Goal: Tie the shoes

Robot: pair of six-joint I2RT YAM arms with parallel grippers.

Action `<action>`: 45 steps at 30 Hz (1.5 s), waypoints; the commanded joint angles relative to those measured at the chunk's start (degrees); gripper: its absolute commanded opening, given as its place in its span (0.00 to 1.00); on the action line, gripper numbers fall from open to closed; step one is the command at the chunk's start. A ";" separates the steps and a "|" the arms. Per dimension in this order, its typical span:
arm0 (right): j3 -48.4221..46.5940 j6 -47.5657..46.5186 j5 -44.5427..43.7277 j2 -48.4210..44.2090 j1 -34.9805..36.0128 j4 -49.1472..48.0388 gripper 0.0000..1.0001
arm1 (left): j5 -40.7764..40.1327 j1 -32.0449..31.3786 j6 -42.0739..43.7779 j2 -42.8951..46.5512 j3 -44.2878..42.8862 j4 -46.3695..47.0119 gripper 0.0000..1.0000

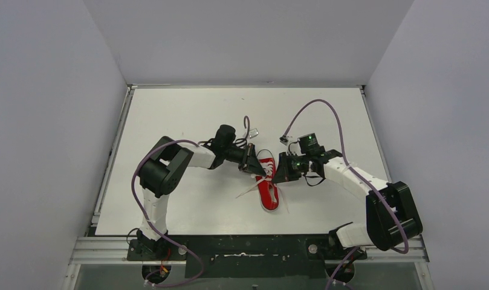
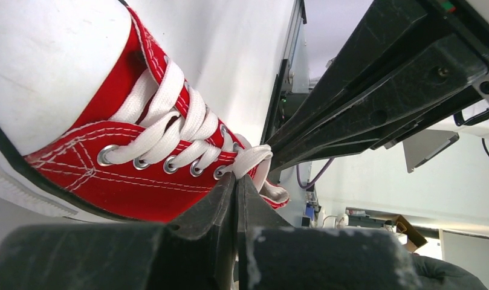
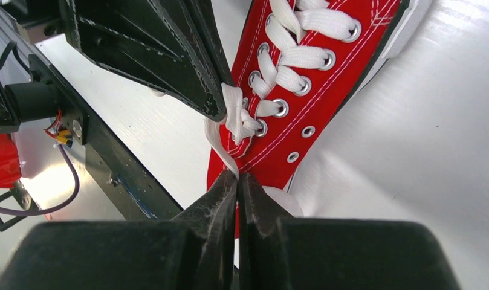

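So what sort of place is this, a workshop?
Probably a robotics test cell: a white table boxed in by blank grey wall panels, two black-and-white robot arms bolted along its near edge, and one small red canvas sneaker lying between them.

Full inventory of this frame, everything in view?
sneaker: 1, red with white sole, mid-table between the grippers
laces: white, threaded through the eyelets, loose ends trailing toward the near edge
table: 1, white, under everything
cables: 2, purple, one looping off each arm
left gripper: 1, black, shut on a lace at the shoe
right gripper: 1, black, shut on a lace end
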State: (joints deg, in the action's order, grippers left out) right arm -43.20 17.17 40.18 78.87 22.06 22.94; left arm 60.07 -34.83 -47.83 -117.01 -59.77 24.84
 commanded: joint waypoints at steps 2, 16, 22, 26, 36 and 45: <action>-4.04 3.37 -1.44 -1.27 -0.09 -3.24 0.00 | 1.52 0.02 0.39 3.42 0.22 4.07 0.00; -5.76 5.67 -4.83 3.38 0.02 -2.20 0.00 | 1.39 -0.22 -3.85 3.37 1.76 11.28 0.19; -5.59 6.83 -3.72 3.43 0.01 -3.76 0.00 | 1.53 -0.70 -3.40 3.17 1.46 10.98 0.32; -5.49 7.74 -3.16 3.88 0.05 -4.95 0.00 | 0.99 -1.49 -1.70 3.32 0.77 8.63 0.36; -5.92 7.15 -1.90 3.24 -0.21 -3.13 0.07 | -2.11 -2.17 10.01 4.45 -2.83 -7.67 0.10; -9.26 6.51 -0.69 4.45 -2.73 -0.19 0.31 | -2.94 -2.26 12.65 5.14 -4.40 -11.55 0.01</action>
State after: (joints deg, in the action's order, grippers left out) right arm -48.18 24.56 37.82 82.37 20.18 23.00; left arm 57.23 -36.71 -38.59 -115.79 -61.43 15.64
